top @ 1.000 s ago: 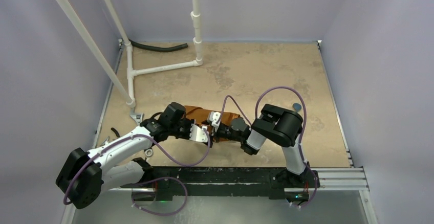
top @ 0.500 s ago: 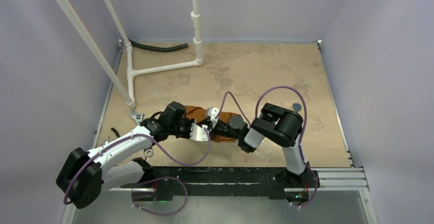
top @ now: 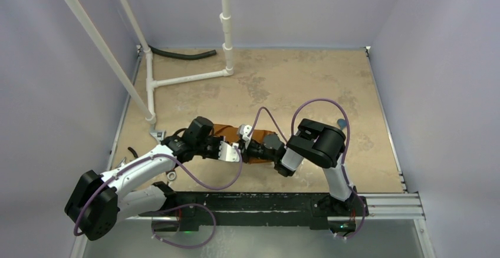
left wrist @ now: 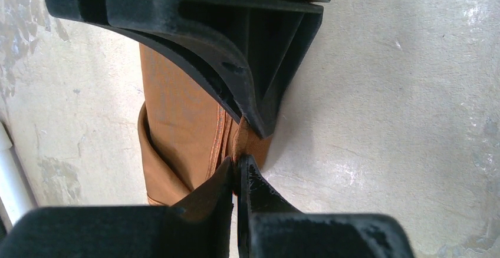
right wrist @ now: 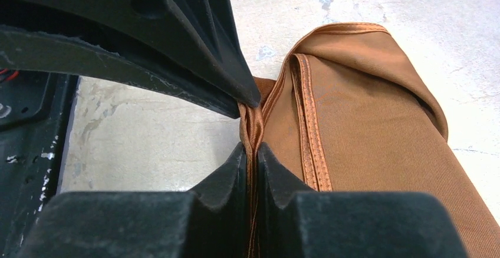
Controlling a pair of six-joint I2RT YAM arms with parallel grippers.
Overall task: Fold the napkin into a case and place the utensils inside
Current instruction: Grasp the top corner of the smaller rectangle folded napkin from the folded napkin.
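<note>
One mottled beige table point(top: 295, 81) is seen; near its front edge, between the arms, the rust-orange napkin point(top: 223, 128) is laid, folded into a long narrow band (slightly shiny, hems stitched). Its hemmed edge is pinched by the left gripper point(left wrist: 237, 175), jaws closed on the cloth, and likewise by the right gripper point(right wrist: 252, 155)

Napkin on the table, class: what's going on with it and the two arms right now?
Both arms are working on the napkin, which lies folded into a narrow strip on the table. The left gripper is shut on a hemmed edge of it, and the right gripper pinches a stitched edge too. The two grippers meet close together over the cloth, near the front of the table.
</note>
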